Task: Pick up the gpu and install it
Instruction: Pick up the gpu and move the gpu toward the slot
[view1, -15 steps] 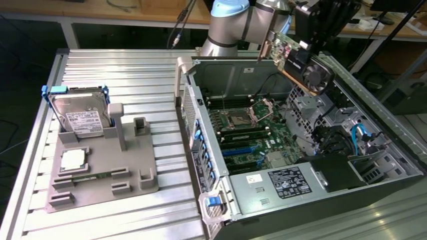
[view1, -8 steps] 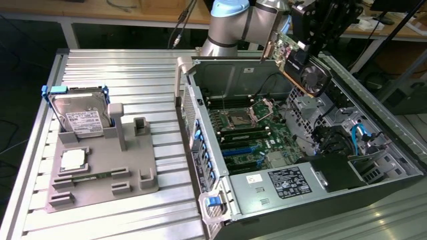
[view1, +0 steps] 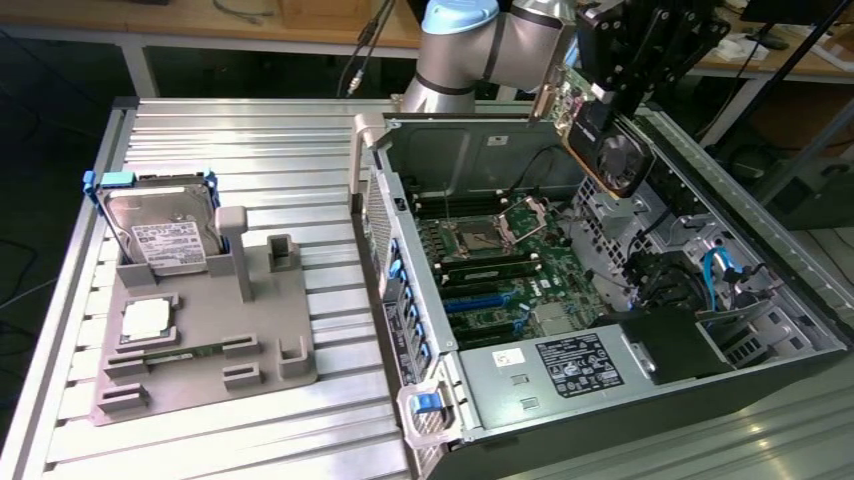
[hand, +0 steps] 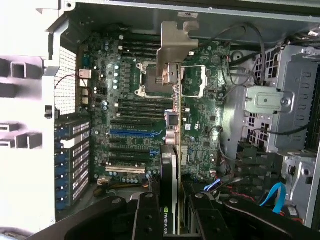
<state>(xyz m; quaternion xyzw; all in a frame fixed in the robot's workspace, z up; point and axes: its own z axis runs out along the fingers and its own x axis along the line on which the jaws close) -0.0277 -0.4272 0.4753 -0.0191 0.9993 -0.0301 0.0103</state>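
Observation:
The gpu (view1: 610, 152), a dark card with a round fan and a silver end bracket, hangs in the air over the far right part of the open computer case (view1: 400, 300). My gripper (view1: 603, 100) is shut on its upper edge. In the wrist view the gpu (hand: 175, 150) appears edge-on between my two black fingers (hand: 148, 215), with its silver bracket (hand: 175, 45) pointing away from me. It hovers above the motherboard (hand: 125, 105), apart from it, and covers part of the processor socket. The expansion slots (hand: 135, 134) lie beside the card's line.
On the exterior view's left a grey fixture (view1: 200, 370) holds a hard drive in a blue frame (view1: 160, 235), a processor chip (view1: 144, 318) and a slim green RAM stick (view1: 180, 352). Inside the case are drive cages and blue cables (view1: 721, 270). Everything stands on a ribbed aluminium table (view1: 214, 130).

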